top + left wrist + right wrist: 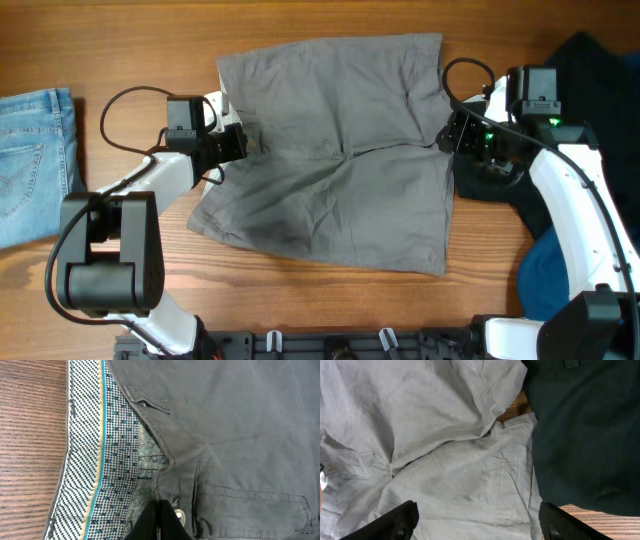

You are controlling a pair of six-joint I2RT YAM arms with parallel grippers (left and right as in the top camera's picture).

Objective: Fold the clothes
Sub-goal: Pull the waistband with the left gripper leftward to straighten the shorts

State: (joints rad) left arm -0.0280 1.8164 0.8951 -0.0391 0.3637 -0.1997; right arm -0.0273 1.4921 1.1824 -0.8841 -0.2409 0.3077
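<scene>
Grey shorts (pixel 340 150) lie spread flat in the middle of the table, waistband to the left, legs to the right. My left gripper (pixel 240 143) is at the waistband, its black fingers pressed together on the fly fabric beside a metal button (pixel 180 516). The left wrist view shows the patterned waistband lining (pixel 100 460) turned up, with the shorts' (pixel 240 435) grey front beside it and the left gripper (pixel 160 505) at the bottom. My right gripper (pixel 447 135) hovers open over the leg hems, where the two legs part. In its wrist view the right gripper (pixel 479 510) has grey cloth (pixel 445 460) between wide fingers.
Light-blue denim (pixel 35 160) lies at the table's left edge. A black garment (pixel 590 70) sits at the right, touching the shorts' hem (pixel 585 425), with a royal-blue garment (pixel 545 280) below it. Bare wood (pixel 300 290) shows in front of the shorts.
</scene>
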